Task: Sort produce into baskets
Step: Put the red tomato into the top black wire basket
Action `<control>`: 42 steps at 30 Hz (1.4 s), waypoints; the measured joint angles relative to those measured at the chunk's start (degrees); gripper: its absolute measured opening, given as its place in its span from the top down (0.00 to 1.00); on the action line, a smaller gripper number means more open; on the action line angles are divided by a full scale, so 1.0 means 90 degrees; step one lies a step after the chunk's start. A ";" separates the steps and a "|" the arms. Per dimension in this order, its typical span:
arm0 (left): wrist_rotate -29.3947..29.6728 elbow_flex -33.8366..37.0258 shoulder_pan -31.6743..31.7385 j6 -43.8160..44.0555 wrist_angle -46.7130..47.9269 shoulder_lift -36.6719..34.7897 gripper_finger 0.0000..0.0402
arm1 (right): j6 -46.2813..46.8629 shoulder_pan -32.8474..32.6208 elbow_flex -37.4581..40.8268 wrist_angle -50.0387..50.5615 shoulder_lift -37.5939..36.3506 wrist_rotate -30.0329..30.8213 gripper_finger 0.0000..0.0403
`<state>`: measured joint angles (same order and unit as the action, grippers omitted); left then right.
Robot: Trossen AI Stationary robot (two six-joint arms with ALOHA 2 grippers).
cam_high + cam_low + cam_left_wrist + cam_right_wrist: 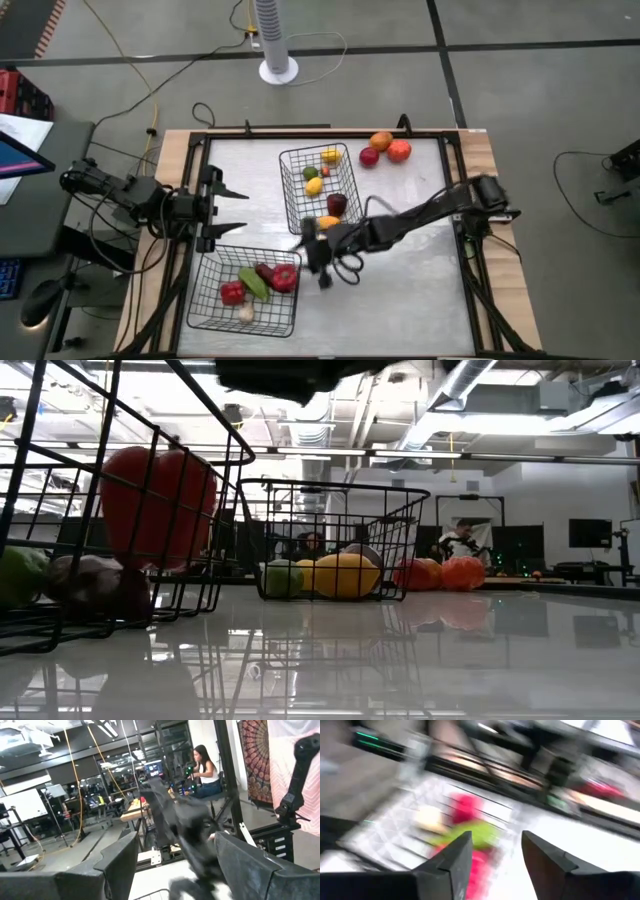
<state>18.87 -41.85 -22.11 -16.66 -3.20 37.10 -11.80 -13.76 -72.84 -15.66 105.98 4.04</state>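
Observation:
One black wire basket (315, 188) stands mid-table toward the far edge, holding yellow, green, maroon and orange produce. A second basket (246, 292) at the near left holds a red pepper (284, 277), a green piece, a red piece and a white one. Three loose produce pieces (384, 149), orange and red, lie at the far right. My right gripper (495, 837) hovers open between the two baskets, beside the near basket's right rim (314, 255), with nothing between its fingers. My left gripper (238, 205) waits open above the table's left side, holding nothing.
A black frame (455, 190) runs around the white table top. Bare table lies at the near right (410, 300). A fan's white base (278, 70) stands on the floor beyond the far edge. In the left wrist view a person (204, 770) sits in the room behind.

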 joint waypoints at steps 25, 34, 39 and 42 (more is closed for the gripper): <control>0.0166 0.0000 0.0002 0.0091 0.0094 0.0000 0.38 | 0.1397 0.1108 0.3655 0.1437 -0.4091 0.4404 0.62; 0.0285 0.0000 0.0005 0.0043 0.0082 0.0056 0.38 | 0.2316 0.2392 0.4997 0.0831 -0.4253 0.4107 0.63; 0.0335 0.0002 0.0010 0.0040 0.0084 0.0056 0.38 | 0.2162 0.3007 0.5391 -0.0226 -0.3843 0.3302 0.58; 0.0339 0.0002 0.0010 0.0040 0.0086 0.0056 0.38 | 0.1878 0.3271 0.5416 -0.0438 -0.3585 0.3045 0.51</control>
<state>21.92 -41.82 -22.02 -16.29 -2.42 37.60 5.11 15.68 -24.10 -19.60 73.72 31.44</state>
